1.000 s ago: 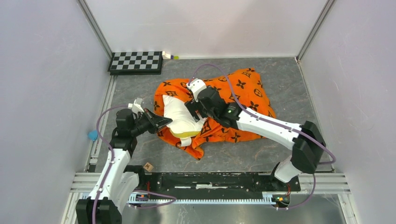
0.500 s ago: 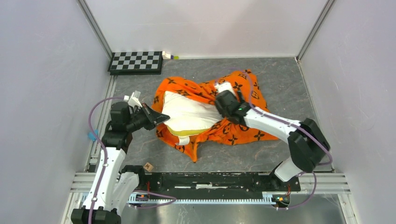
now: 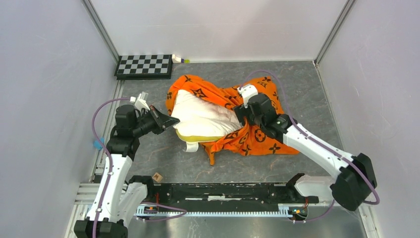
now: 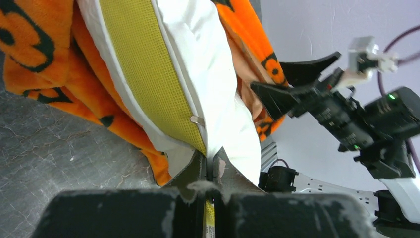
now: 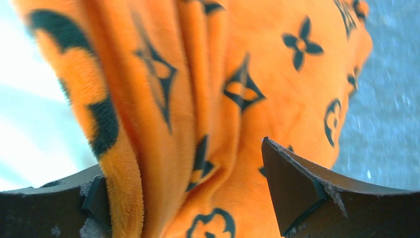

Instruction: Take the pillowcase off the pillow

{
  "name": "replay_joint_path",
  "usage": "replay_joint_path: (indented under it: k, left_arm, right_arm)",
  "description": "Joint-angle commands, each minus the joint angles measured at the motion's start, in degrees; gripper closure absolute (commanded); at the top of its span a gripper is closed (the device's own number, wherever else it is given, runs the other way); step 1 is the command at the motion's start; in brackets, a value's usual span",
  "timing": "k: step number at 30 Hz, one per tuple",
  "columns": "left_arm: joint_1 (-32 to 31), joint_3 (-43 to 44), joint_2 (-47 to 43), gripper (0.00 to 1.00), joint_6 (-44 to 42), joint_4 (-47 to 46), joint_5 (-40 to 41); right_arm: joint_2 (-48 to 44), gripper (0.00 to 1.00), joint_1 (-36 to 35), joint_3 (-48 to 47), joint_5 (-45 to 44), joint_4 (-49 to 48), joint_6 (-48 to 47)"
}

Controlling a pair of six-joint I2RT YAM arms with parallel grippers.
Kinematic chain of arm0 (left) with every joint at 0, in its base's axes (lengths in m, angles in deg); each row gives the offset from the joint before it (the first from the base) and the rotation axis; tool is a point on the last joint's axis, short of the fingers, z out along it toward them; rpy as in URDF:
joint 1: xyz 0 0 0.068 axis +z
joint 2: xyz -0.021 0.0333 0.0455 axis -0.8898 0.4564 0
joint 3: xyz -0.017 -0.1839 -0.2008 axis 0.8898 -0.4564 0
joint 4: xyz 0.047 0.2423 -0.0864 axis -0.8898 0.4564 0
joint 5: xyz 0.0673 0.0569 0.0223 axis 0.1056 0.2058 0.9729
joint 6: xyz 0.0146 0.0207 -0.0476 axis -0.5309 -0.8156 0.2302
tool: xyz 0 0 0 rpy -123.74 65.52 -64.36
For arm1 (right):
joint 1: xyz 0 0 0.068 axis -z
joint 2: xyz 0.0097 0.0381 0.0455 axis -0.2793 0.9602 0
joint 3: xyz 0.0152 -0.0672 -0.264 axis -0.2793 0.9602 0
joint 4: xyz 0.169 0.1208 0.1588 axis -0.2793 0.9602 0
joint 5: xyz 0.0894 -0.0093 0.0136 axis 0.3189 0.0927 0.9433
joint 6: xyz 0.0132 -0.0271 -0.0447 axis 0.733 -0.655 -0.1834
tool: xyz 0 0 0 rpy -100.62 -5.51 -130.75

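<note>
one pillowcase (image 3: 250,136), one pillow (image 3: 203,118), one checkerboard (image 3: 143,66), one small wooden cube (image 3: 157,177), two arms.

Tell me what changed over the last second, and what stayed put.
The right gripper swept rightward across the table, dragging the pillowcase along and baring more of the pillow. Its fingers now stand apart with orange fabric bunched between them. The left gripper stayed clamped on the pillow's near edge, shifting only slightly. The checkerboard and the small wooden block did not move.

Lab test cell: plain white walls (image 3: 44,74), calibration checkerboard (image 3: 144,65), aluminium framing (image 3: 101,29).
</note>
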Motion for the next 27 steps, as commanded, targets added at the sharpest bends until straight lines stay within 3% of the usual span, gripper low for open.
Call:
replay_joint_path:
  k: [1, 16, 21, 24, 27]
  left_arm:
    - [0.6, 1.8, -0.7, 0.98, 1.6, -8.2, -1.5]
    - [0.2, 1.9, 0.7, 0.98, 0.0, -8.3, -4.0]
    - [0.1, 0.8, -0.3, 0.98, -0.1, -8.3, -4.5]
    - [-0.3, 0.3, -0.3, 0.98, 0.3, -8.3, -4.9]
    - [-0.8, 0.5, -0.4, 0.98, 0.8, -8.3, -4.9]
  right_arm:
    - [-4.9, 0.13, -5.5, -5.0, 7.3, -1.6, -6.6]
    - [-16.1, 0.09, -7.3, 6.9, 16.9, -21.1, -3.3]
    - [-22.5, 0.02, -7.3, 13.0, 16.6, -27.7, -0.5]
    - [-20.4, 0.02, -9.5, 10.2, 21.4, -26.0, -3.5]
    - [-13.7, 0.02, -17.3, 4.3, 15.9, -20.2, -8.8]
